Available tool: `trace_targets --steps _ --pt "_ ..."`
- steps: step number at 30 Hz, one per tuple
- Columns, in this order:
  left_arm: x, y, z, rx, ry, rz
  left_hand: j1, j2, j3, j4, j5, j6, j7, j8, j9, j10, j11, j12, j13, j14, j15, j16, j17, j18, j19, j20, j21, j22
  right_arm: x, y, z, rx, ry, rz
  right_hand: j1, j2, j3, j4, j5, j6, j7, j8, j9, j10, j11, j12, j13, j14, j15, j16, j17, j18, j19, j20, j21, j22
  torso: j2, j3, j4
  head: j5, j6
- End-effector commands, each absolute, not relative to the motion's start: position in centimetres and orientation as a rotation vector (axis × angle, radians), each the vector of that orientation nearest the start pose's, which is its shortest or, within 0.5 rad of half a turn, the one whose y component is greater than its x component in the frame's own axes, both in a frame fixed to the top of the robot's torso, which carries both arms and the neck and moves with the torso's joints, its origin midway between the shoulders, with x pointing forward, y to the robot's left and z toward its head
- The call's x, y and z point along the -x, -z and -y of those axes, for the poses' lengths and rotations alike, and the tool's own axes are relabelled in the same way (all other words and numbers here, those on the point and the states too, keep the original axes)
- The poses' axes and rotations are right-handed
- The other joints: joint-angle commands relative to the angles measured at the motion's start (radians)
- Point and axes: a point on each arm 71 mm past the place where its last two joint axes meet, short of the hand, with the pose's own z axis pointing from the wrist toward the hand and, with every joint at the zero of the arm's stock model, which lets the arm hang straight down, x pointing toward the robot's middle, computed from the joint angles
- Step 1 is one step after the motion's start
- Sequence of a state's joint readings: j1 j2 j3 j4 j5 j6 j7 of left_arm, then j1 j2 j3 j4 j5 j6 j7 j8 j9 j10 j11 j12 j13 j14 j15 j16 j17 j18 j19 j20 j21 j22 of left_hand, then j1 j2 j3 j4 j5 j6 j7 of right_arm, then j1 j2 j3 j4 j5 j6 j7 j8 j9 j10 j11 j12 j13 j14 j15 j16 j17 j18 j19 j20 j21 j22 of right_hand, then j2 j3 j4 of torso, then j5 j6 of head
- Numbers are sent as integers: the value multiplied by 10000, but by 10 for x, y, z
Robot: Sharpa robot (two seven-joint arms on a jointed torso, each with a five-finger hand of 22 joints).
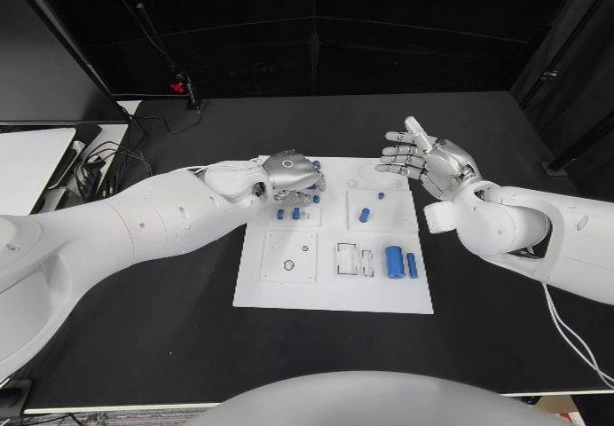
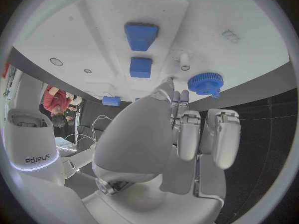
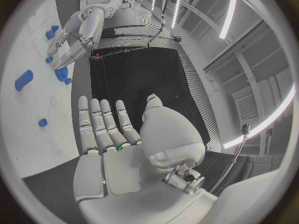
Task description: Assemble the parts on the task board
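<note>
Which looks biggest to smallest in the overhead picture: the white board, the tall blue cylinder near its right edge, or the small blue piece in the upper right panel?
1. White board
2. Tall blue cylinder
3. Small blue piece

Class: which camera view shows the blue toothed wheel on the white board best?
The left wrist view: the blue toothed wheel sits clear, teeth plain, just beyond the left hand. In the head view that hand covers its spot; the right wrist view shows unclear blue shapes.

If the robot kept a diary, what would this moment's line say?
left robot hand: fingers curled above blue parts | right robot hand: open, raised | task board: unfinished
</note>
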State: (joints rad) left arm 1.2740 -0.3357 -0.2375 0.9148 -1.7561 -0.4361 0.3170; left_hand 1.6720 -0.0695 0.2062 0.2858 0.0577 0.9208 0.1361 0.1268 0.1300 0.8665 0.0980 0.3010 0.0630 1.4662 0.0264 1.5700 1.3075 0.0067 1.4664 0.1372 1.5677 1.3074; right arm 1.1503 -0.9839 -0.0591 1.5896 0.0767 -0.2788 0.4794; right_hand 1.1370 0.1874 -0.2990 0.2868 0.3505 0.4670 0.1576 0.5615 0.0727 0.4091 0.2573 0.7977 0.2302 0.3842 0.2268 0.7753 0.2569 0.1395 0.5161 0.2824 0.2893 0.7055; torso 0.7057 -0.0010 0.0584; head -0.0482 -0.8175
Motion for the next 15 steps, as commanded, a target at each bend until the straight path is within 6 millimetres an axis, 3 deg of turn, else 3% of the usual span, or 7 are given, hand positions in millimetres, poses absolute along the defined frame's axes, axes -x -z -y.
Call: trace_targets --steps 1,15 --pt "-545 221 -82 -8943 6456 -14159 128 12 118 12 45 153 -22 -42 -17 42 -71 -46 -8 1046 -88 8 2633 -67 1044 -81 31 2634 -463 197 259 -12237 -15526 -13435 22 85 -48 10 42 -88 1300 67 -10 -11 -10 -41 -9 -75 -5 3 -9 -109 -24 -18 -49 -10 2 6 7 -7 6" --pt "-545 224 -77 -9126 6466 -14634 75 -69 206 34 -4 305 -127 -43 -47 159 -164 -90 -10 1046 -176 8 2633 -67 1044 -103 31 2634 -462 197 260 -12278 -15491 -13480 24 86 -47 9 46 -90 1300 68 -11 -10 -10 -41 -18 -80 -4 6 -20 -110 -23 -18 -52 -15 3 2 11 -60 -48"
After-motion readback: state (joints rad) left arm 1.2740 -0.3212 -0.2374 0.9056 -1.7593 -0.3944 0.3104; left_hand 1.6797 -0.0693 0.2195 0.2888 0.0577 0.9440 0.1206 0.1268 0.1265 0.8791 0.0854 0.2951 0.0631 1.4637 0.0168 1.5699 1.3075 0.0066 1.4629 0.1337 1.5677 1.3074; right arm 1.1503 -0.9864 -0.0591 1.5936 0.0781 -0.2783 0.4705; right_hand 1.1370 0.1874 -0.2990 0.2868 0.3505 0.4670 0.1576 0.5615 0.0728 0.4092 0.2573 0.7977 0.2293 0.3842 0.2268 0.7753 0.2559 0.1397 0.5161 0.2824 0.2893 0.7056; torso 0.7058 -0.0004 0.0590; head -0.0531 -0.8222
